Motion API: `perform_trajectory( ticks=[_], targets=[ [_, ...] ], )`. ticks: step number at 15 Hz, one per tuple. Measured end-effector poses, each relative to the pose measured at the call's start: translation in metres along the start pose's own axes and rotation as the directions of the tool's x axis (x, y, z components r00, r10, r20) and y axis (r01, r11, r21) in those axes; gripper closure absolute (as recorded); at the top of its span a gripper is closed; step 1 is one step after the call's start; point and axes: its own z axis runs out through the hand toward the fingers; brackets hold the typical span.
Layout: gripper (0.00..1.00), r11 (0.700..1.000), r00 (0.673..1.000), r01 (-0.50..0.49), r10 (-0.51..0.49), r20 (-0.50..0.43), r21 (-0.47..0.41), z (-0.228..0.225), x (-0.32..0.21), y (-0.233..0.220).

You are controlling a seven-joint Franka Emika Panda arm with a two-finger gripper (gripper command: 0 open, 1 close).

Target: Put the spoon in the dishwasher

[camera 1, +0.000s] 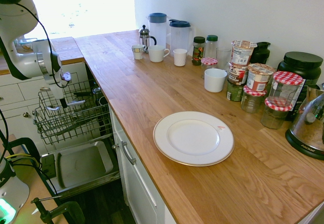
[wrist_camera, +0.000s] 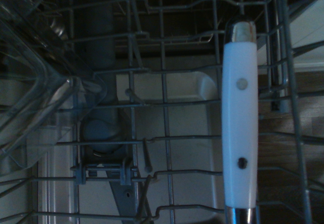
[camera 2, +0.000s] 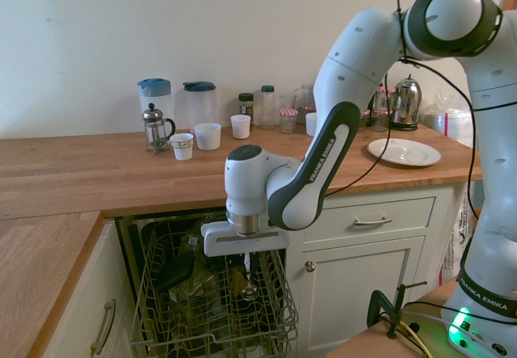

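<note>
The dishwasher stands open below the wooden counter, its dark wire rack (camera 1: pixel 71 118) pulled out over the grey steel door panel (camera 1: pixel 81 166). My gripper (camera 2: pixel 245 258) hangs just above the rack (camera 2: pixel 210 309), pointing straight down, shut on the spoon (camera 2: pixel 248 287). The spoon is held roughly level with its silver bowl just above the rack wires. Close up in the wrist view, its whitish handle (wrist_camera: pixel 239 128) with two rivets lies over the rack grid. From the first exterior view, the gripper (camera 1: pixel 63 100) is over the rack's near side, and the spoon itself is hard to make out.
A clear plastic container (wrist_camera: pixel 30 82) and a dark item (camera 2: pixel 174 271) sit in the rack. White drawers with metal handles (camera 1: pixel 127 153) flank the dishwasher. On the counter stand a white plate (camera 1: pixel 193 138), mugs (camera 1: pixel 215 80), jars, pitchers and a kettle (camera 1: pixel 309 125).
</note>
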Motion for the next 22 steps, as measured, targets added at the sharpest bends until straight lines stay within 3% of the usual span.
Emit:
perform_trajectory(
  ticks=[4,5,17,22],
  targets=[
    [1.00,1.000,0.999,-0.007,0.008,0.033,-0.025,0.038,0.003,-0.001],
    [0.00,1.000,0.999,-0.006,0.007,0.035,-0.029,0.043,0.005,-0.001],
    [0.00,0.999,0.999,0.026,-0.025,0.039,-0.020,0.045,-0.005,0.002],
    [0.00,0.999,1.000,0.016,-0.014,-0.023,0.051,-0.052,-0.036,0.025]
  ],
)
